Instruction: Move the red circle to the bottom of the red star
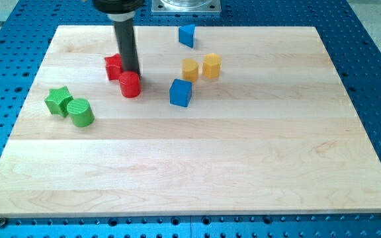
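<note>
Rig: I run one arm ending in a dark rod [126,39]; it carries no pincer, so nothing is open, shut or held.
My tip: my tip [130,71] sits at the rod's lower end, on the far side of the red circle, touching it or just short of it; I cannot tell which.
Red circle: the red circle [130,84] stands upright on the board, just near and right of the red star, their edges close or touching.
Red star: the red star [114,67] lies left of the rod, partly hidden behind it, in the far left part of the board.
Green pair: the green star [59,100] and the green circle [81,112] sit together at the left, touching, the circle nearer and to the right.
Blue cube: the blue cube [180,92] stands right of the red circle, apart from it.
Yellow pair: two yellow blocks, one [190,69] just left of the other [211,65], lie beyond the blue cube; their shapes I cannot make out exactly.
Blue wedge: a blue wedge [187,35] rests near the far edge, well apart from the rest.
Board: the wooden board [210,165] lies on a blue perforated table [376,73].
</note>
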{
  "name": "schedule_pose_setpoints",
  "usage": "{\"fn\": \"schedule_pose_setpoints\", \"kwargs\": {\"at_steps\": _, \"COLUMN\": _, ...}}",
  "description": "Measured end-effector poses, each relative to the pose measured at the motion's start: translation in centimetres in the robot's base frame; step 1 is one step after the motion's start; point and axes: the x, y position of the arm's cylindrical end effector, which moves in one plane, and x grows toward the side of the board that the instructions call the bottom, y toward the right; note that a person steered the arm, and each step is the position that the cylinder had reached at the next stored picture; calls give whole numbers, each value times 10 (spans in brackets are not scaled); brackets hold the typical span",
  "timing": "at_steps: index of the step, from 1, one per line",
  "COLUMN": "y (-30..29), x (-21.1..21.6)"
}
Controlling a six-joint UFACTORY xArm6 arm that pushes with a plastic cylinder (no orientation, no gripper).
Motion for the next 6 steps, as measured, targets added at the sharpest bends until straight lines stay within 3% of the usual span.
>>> {"fn": "schedule_pose_setpoints", "kwargs": {"at_steps": 1, "y": 42, "x": 73}}
{"fn": "schedule_pose_setpoints", "kwargs": {"at_steps": 2, "y": 36, "x": 103}}
{"fn": "schedule_pose_setpoints", "kwargs": {"at_steps": 3, "y": 98, "x": 128}}
{"fn": "schedule_pose_setpoints", "kwargs": {"at_steps": 4, "y": 38, "x": 161}}
{"fn": "schedule_pose_setpoints", "kwargs": {"at_steps": 5, "y": -3, "x": 141}}
{"fn": "schedule_pose_setpoints", "kwargs": {"at_steps": 6, "y": -6, "x": 90}}
